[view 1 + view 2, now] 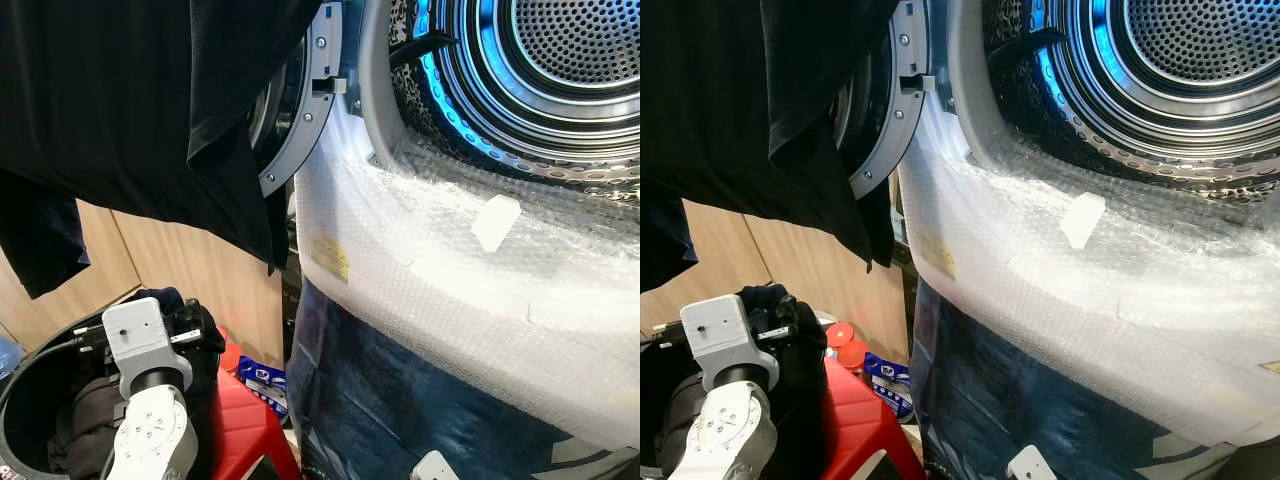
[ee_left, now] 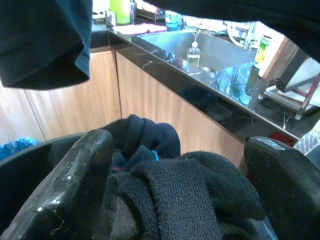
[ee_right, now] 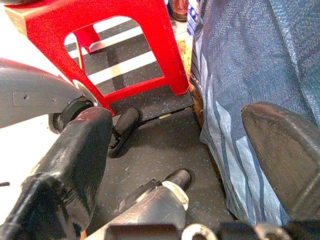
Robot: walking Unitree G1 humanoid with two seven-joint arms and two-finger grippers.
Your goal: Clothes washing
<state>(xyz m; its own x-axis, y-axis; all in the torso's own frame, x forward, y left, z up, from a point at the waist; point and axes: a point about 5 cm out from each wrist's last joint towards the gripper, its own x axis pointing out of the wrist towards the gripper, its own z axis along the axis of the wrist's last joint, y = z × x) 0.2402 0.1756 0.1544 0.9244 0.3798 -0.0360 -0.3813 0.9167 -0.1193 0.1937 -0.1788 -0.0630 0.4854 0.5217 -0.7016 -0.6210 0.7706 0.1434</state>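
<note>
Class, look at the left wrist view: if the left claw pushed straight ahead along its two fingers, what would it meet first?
Most likely the dark knitted clothing heaped in the black basket. The left claw stands open right over that pile, fingers either side of it. Depth is uncertain, but nothing lies between.

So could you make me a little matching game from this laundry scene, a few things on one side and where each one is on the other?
Things:
1. black garment
2. left gripper
3. red stool
4. bubble wrap

Places:
A. standing on the floor beside the washing machine
B. draped over the open washer door
C. covering the machine's front below the drum opening
D. open around dark clothes in the black basket

Pairs: 1-B, 2-D, 3-A, 4-C
</note>
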